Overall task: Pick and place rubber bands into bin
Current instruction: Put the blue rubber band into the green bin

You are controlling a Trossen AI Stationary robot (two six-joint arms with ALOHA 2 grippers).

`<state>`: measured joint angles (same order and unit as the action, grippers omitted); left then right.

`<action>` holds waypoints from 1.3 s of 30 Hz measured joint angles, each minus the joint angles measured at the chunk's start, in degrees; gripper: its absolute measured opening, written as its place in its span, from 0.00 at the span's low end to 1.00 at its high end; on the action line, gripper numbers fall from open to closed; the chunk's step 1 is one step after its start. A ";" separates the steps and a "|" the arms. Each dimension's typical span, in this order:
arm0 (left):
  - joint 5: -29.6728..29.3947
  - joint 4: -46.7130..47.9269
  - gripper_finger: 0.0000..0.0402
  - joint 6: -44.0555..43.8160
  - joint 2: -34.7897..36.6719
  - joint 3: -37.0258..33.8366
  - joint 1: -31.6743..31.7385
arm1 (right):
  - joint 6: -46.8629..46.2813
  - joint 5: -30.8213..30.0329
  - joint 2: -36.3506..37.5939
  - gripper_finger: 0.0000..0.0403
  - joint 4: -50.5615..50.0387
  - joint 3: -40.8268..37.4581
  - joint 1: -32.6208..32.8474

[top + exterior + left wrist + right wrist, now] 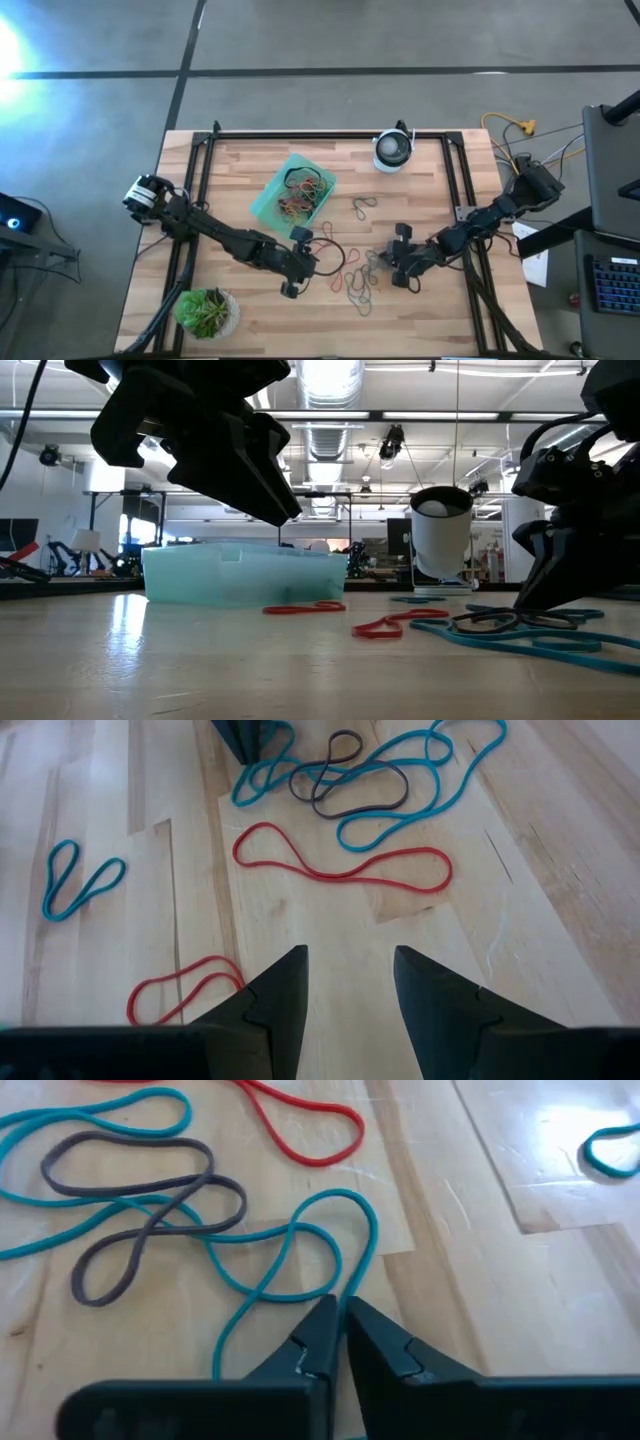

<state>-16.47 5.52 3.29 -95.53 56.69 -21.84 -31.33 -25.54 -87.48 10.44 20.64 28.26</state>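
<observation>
The teal bin [293, 190] stands on the table's far left part, with several rubber bands inside. Loose bands lie between the two arms. Among them are a long teal band [290, 1230] tangled with a grey band [150, 1190], and two red bands [345, 870] [185, 985]. My right gripper [340, 1312] is down on the table at the teal band's right end, shut on it. My left gripper [350, 970] hangs open above the wood, just short of the red bands, with nothing between its fingers. My right gripper pinches the teal band's looped end [358, 1275] between its two fingertips. The fingers slant down from the table's right side. The band lies slack and flat on the wood, its other end still looped through the grey band.
A white-and-black round device [393, 150] stands at the far edge. A potted green plant [207, 312] sits at the near left corner. A small teal band [80, 880] lies apart from the tangle. Black frame rails [330, 133] border the table.
</observation>
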 joint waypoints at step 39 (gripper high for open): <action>-0.77 1.74 0.33 0.01 1.60 -0.01 -0.20 | 30.07 -27.64 0.91 0.02 -6.06 16.95 -0.07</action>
<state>-17.24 7.26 3.30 -93.92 56.68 -22.04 -1.26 -53.18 -86.57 4.38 37.60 28.18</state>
